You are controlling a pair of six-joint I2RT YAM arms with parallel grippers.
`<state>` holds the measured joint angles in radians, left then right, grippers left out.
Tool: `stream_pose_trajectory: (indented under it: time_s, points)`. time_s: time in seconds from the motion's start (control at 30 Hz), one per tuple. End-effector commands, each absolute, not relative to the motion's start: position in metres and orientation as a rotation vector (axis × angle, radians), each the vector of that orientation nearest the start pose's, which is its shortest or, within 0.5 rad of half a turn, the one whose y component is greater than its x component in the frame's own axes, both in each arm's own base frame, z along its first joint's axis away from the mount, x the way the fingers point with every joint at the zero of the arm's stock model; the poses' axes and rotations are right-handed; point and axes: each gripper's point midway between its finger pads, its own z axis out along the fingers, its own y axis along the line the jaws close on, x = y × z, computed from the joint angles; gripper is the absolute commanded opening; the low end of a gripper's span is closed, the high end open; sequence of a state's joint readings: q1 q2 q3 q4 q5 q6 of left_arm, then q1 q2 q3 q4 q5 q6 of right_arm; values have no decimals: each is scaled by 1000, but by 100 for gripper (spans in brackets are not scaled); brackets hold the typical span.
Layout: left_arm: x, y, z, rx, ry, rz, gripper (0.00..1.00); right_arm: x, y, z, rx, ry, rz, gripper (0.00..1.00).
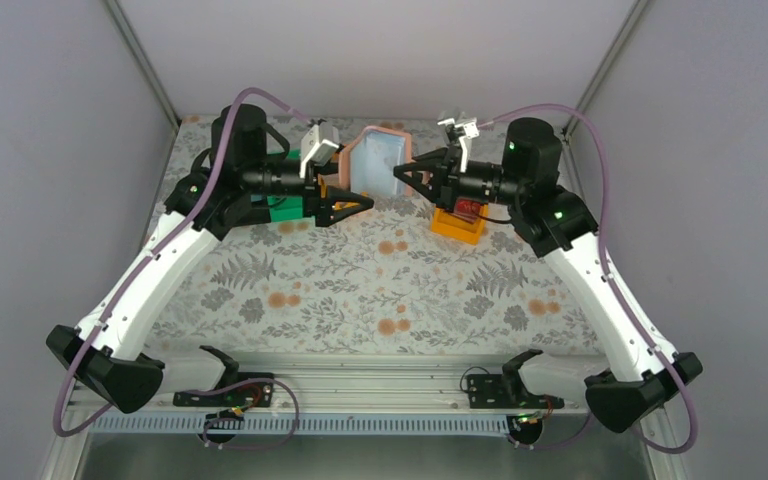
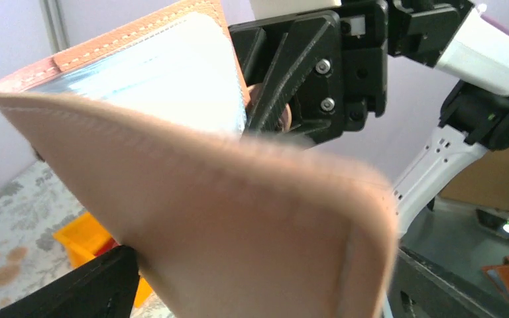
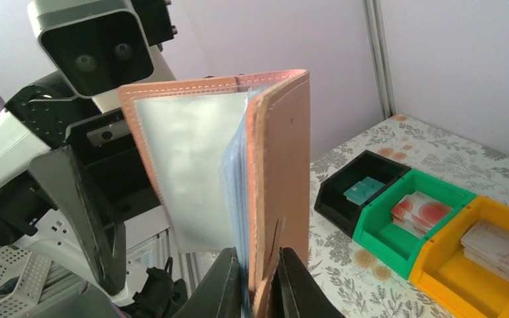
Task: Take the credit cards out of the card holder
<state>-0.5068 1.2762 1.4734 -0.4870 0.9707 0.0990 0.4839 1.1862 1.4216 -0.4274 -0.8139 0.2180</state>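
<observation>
Floral table [image 1: 360,290], grey booth: card holder [image 1: 375,160] aloft, opened, cover pinched in right pincer [image 3: 260,295]; left pincer [image 1: 355,208] spread alongside; extraction apparently pending, next needing left pincer closing on the holder.

Both arms raised and facing inward, left claw [image 1: 356,205] spread wide, right claw [image 1: 400,173] pinched on the card holder [image 1: 376,160].

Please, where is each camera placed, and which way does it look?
Top external: above and behind, looking down on the table; left arm and right arm show.
Left wrist: faces the right arm; card holder cover fills it; left jaws open.
Right wrist: faces the left arm; right jaws pinch the card holder.
Shared: the card holder, in all.
</observation>
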Motion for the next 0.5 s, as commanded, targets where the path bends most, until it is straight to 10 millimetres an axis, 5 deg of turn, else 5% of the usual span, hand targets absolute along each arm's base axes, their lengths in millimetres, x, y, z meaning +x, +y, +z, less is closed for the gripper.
stream_pose_trajectory:
  time_s: [0.0,0.3,0.47]
  points:
    - [239,-294,424,1124,1489,-1141,97,225,290,450,-896,1600,1268,4]
    - [267,-292,410,1031,1582,-1004,88,212,310,462,-955,1569,1274,4]
    - [264,-291,409,1047,1582,-1007,52,200,312,467,-1008,1525,1288,4]
